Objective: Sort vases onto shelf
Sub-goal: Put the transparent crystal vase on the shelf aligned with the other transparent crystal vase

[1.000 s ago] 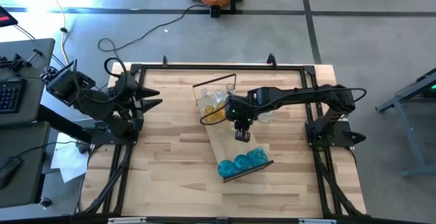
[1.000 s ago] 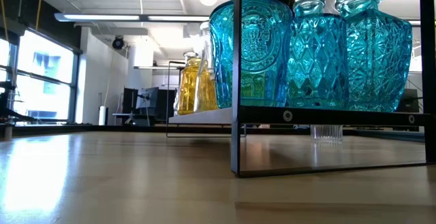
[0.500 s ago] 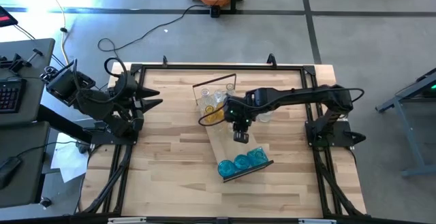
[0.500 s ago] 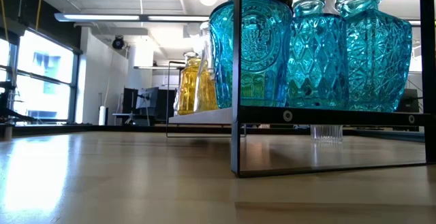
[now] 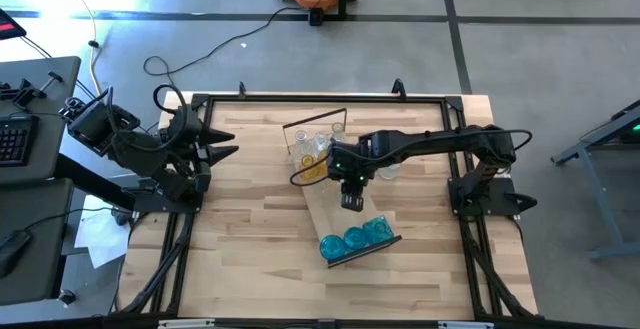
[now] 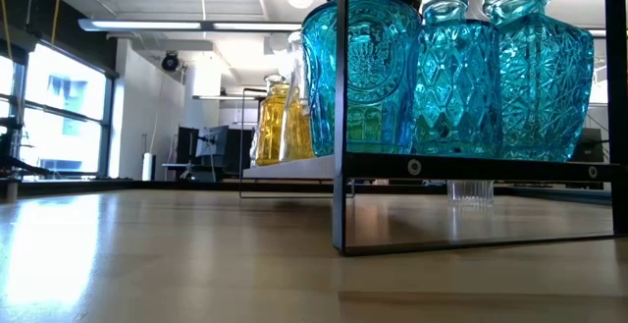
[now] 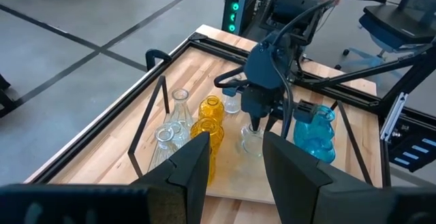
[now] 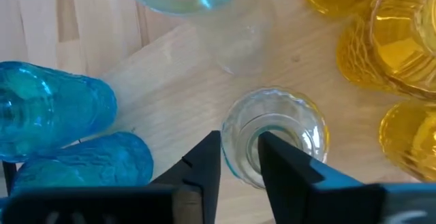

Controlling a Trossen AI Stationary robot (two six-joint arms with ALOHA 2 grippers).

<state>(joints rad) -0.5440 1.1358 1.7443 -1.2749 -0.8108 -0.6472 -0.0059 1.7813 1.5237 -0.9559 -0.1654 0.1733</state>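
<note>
Vases, sorted by colour on the shelf (image 5: 322,205) — a long light-wood plank lying slantwise across the middle of the table (image 5: 240,259), dark frame rims at both short ends.

Table: pale wood, dark rails round it. The left arm waited at its left edge, the left gripper (image 5: 228,142) pointing toward the shelf, its fingers parted and holding nothing.

Shelf, near end: three blue vases (image 5: 354,238) stood in a row against the rim. Far end: amber vases (image 7: 208,123) and clear vases (image 7: 178,108) stood grouped close together.

Middle of the shelf: one clear vase (image 8: 276,142) stood upright on the plank between the two groups, well apart from the blue row and nearer the amber ones.

The right gripper (image 8: 238,157) hung directly over that vase, pointing down. One finger sat inside the mouth, the other outside the rim; a slim gap showed to either side of the glass, so the fingers looked slightly parted rather than clamped. By my reading this was the release of a just-placed vase.

Handling note — to finish cleanly, the fingers ought to spread a little more, then rise straight up until the inner finger clears the neck. Any sideways drift would hook the rim and tip the vase toward the amber neighbours. Only after clearing should the arm swing away.
</note>
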